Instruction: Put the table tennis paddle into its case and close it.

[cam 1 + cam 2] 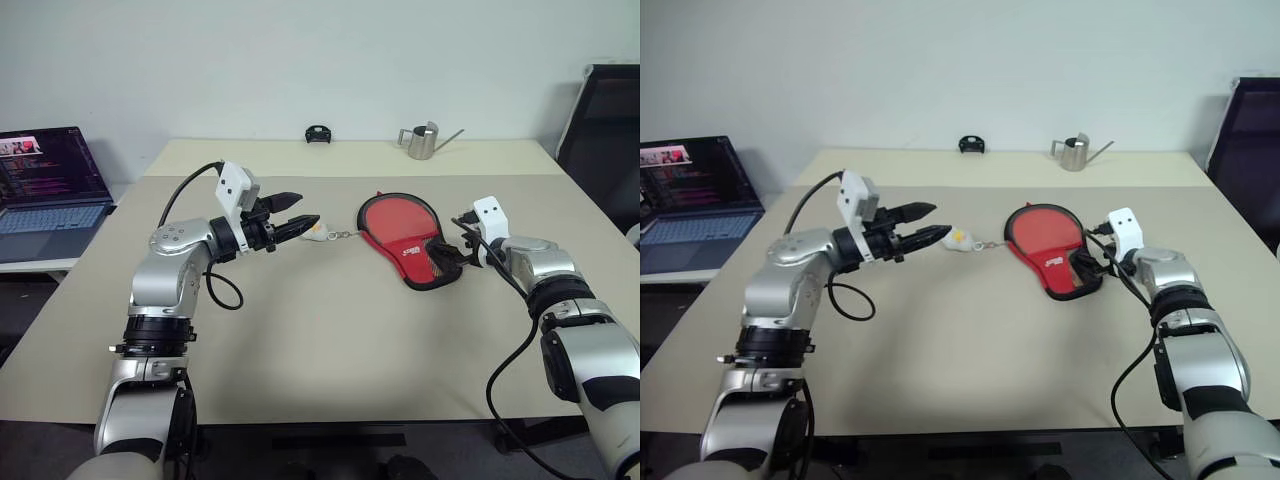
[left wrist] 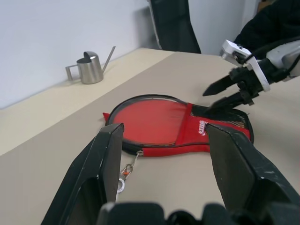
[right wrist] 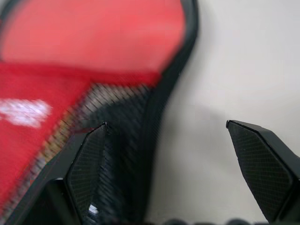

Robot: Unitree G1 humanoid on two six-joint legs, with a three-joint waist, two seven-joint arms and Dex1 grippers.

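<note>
A: How do the right gripper's (image 1: 450, 252) fingers (image 3: 91, 168) stand?

B: Spread wide, with nothing between them. One tip is over the black mesh end of the case (image 1: 405, 237); the other is over bare worktop (image 1: 330, 340) just beside the case's edge.

A: And the left gripper (image 1: 298, 222)?

B: Its fingers (image 2: 101, 164) are apart too and hold nothing. It hangs above the worktop, pointing across toward the case, with the tips near the white-yellow fluffy charm (image 1: 318, 234).

A: Where is the case lying?

B: Flat on the worktop between the two grippers, round end toward the far edge, black mesh end toward the right gripper. A short chain joins the charm to its side.

A: The table tennis paddle?

B: A red round face (image 2: 147, 123) shows inside the case's black rim; I take that for the paddle, but cannot tell it for certain from the lining. No handle is visible.

A: Anything farther out?

B: A metal watering can (image 1: 420, 141) and a small black object (image 1: 318, 134) near the far edge, an open laptop (image 1: 45, 195) off to the left, and a black chair (image 1: 605, 130) at the right.
</note>
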